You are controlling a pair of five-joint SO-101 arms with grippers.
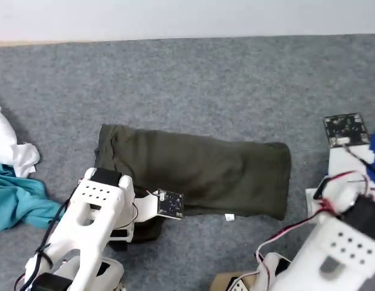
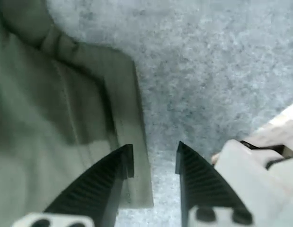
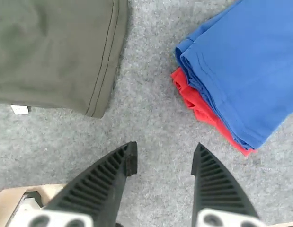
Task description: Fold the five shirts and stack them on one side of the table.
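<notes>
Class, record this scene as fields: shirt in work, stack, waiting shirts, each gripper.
Shirt in work: olive shirt, lying flat on the table
Stack: blue shirt on red shirt, both folded
Waiting: white shirt and teal shirt, crumpled at the table's edge
Left gripper: open, at the olive shirt's edge
Right gripper: open, over bare table between olive shirt and stack

The grey, carpet-like tabletop (image 1: 205, 73) carries an olive shirt (image 1: 199, 170) folded at its centre, a white shirt (image 1: 5, 145) and a teal shirt (image 1: 17, 203) crumpled at 9 o'clock, and at 3 o'clock a red shirt (image 3: 197, 106) under a folded blue shirt (image 3: 241, 61).
</notes>
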